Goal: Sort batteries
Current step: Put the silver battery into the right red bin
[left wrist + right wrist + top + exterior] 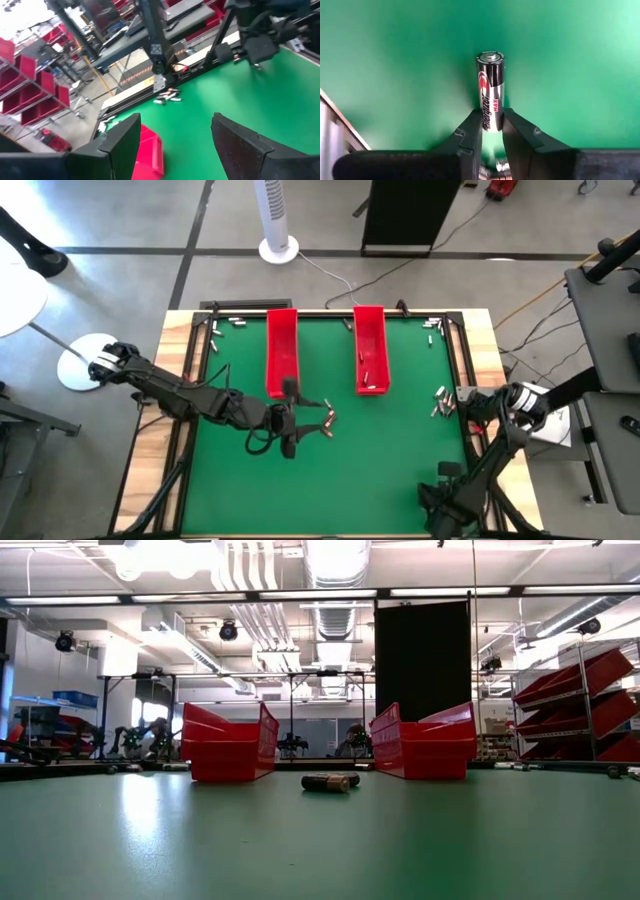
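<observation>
My right gripper (492, 132) is shut on a silver-and-black battery (490, 85) over the green mat. In the high view it is at the table's right edge (458, 404), well below a small pile of batteries (440, 400). My left gripper (175, 145) is open and raised over the middle of the mat (298, 420). A few batteries (325, 417) lie flat on the mat just right of it, and one of them shows in the low view (330, 781). Two red trays, left (281, 350) and right (370, 348), stand at the far side. My right gripper pinches the battery between its two fingers (472, 135) at one end (491, 120). The battery lies along the fingers. Its longer part and its capped end (490, 56) stick out past the fingertips. Whether that free end touches the mat, I cannot tell.
More batteries lie along the far edge (225, 322), by the far right corner (432, 328) and near the table frame (167, 95). The right tray holds a few batteries (368, 375). Black frame rails (465, 360) border the mat. Bare green mat (380, 470) fills the near half.
</observation>
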You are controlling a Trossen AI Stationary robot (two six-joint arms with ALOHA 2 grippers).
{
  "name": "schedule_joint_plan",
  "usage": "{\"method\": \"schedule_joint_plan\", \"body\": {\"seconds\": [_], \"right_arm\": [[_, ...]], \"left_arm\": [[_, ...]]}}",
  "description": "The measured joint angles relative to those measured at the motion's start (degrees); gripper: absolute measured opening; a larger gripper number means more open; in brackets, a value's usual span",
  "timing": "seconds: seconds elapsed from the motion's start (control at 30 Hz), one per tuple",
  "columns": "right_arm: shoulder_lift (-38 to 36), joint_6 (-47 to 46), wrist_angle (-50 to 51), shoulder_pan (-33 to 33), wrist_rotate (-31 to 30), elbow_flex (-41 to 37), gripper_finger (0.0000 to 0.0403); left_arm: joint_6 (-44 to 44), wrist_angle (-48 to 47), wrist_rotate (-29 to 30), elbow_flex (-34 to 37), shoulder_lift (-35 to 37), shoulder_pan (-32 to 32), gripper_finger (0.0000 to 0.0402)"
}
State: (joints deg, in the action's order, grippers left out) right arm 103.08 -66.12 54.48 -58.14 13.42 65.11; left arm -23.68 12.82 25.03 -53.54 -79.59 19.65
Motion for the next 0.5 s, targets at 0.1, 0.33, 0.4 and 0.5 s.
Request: {"method": "schedule_joint_plan", "body": {"seconds": [0.1, 0.33, 0.4, 0.5], "right_arm": [[-0.48, 0.07, 0.21, 1.50, -1.03, 1.14, 0.0058], [-2.22, 1.07, 2.31, 5.51, -4.54, 3.79, 0.0058], [-3.54, -0.18, 4.86, 7.15, -6.85, 4.67, 0.0058], [-6.34, -1.83, 9.93, 10.01, -11.75, 6.07, 0.0057]], "left_arm": [[0.02, 0.00, 0.12, 0.00, 0.00, -0.03, 0.0222], [0.57, -1.48, 0.12, 0.00, 0.04, 0.01, 0.0222], [1.19, -2.82, 0.14, 0.00, 0.09, 0.01, 0.0222], [2.80, -5.53, 0.20, 0.00, 0.85, 0.01, 0.0222]]}}
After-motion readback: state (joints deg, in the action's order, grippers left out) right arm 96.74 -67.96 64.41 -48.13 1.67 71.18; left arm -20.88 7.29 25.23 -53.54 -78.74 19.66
